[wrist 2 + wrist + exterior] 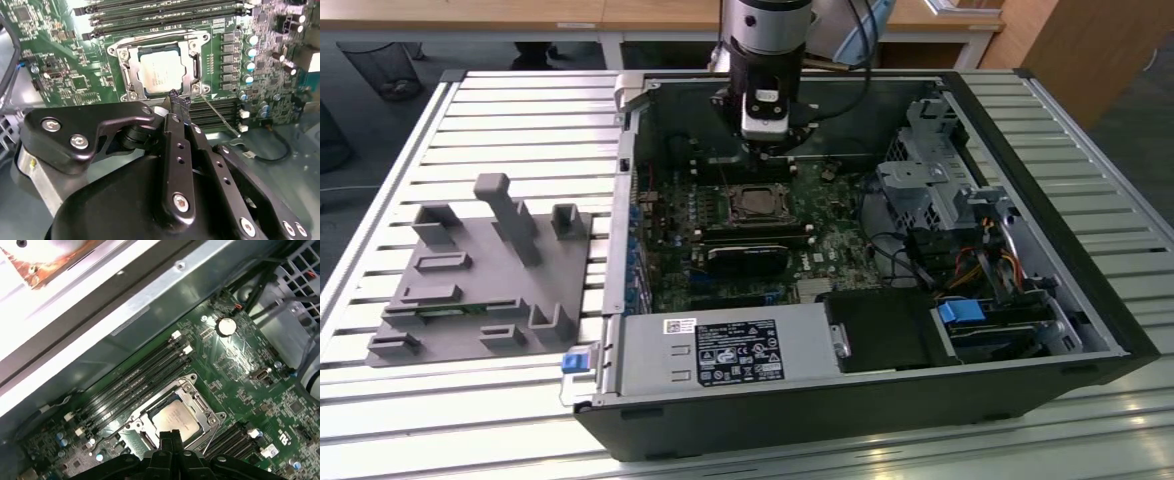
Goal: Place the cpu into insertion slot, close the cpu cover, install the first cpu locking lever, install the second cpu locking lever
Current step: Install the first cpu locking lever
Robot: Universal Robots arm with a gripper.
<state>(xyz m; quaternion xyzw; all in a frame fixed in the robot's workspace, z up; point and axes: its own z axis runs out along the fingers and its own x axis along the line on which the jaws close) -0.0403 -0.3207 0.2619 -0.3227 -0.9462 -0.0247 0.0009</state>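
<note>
Gripper [180, 102]: the two fingers were pressed tip to tip with no gap between them and nothing held. In both wrist views the tips hung just above the near edge of the socket.

Locking lever [220, 116]: a thin silvery rod ran out from the socket corner right beside the fingertips and slanted across the memory slots [215, 107]. It looked sprung free rather than hooked under its catch. Whether the tips touched it, I could not tell.

Cpu cover [192, 62]: it seemed to lie flat, its window framing the chip.

Cpu [160, 70]: seated square inside the insertion slot [116, 50], on the green circuit board [65, 75].

Judgement: the lever work was the step in hand. To do it well, the closed tips should press on the rod close to its bent end. They should bear down and sideways together so the rod slips under its hook. They should stay clear of the chip top and of the small parts along the socket edge. The thin rod could spring off the tips, so a slow push would suit.

Farther out, in the exterior view, the gripper [767, 150] stood inside the open computer case [1067, 250], with the power supply box [720, 352] at the case's front edge. A grey fixture [480, 270] lay on the slatted table [454, 420] at the exterior view's left.
</note>
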